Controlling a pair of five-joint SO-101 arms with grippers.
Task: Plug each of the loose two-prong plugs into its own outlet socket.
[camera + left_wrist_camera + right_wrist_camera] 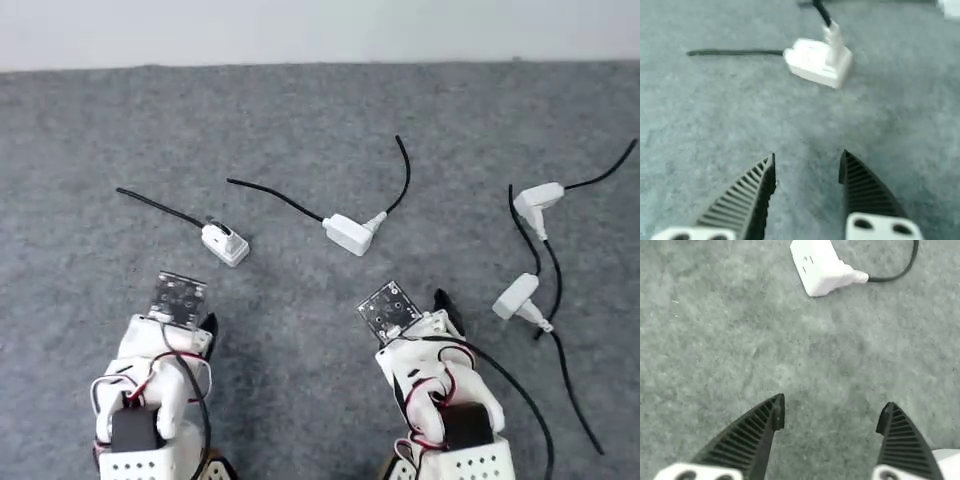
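Four white connector pieces on black cables lie on the grey carpet. One white piece [225, 243] [817, 62] lies just ahead of my left gripper [807, 167], which is open and holds nothing. An outlet socket [350, 234] [820, 267], its slots showing, lies ahead of my right gripper [832, 412], also open with only carpet between the fingers. Two more white pieces [537, 197] [517, 296] lie at the far right, apart from both arms. Prongs are too small to make out on any of them.
Black cables [555, 300] trail across the right side of the carpet, and one cable [160, 207] runs left from the piece by the left arm. A pale wall [320, 30] borders the far edge. Bare carpet [300, 330] lies between the two arms.
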